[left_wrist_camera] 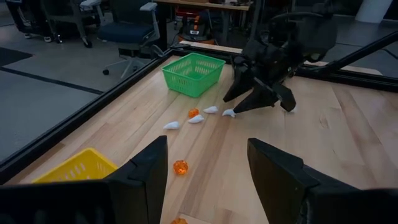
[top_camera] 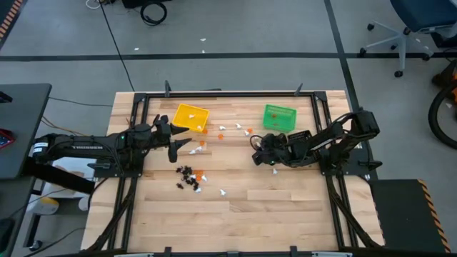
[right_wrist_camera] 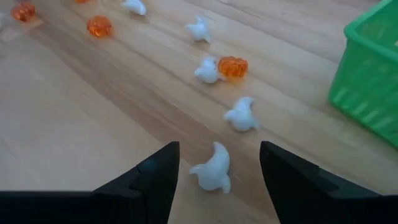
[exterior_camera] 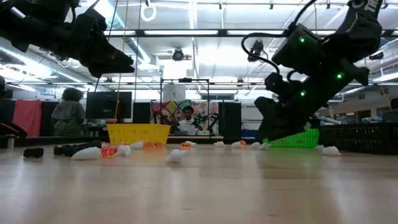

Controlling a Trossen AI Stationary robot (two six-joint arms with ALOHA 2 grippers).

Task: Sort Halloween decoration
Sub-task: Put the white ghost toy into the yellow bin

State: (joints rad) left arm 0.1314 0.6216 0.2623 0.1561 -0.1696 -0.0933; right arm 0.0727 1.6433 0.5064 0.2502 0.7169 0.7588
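The Halloween decoration is many tiny white, orange and black trinkets scattered mid-table: a black cluster, and white ghosts and orange pumpkins between the bins. My right gripper is open and low over the table, its fingers on either side of a white ghost that lies on the wood, not touching it. More ghosts and a pumpkin lie beyond it. My left gripper is open and empty, raised above the table's left half, facing an orange pumpkin.
A yellow bin stands at the far left of centre and a green basket at the far right of centre. Bare wood lies along the table's near side. People sit in the room behind.
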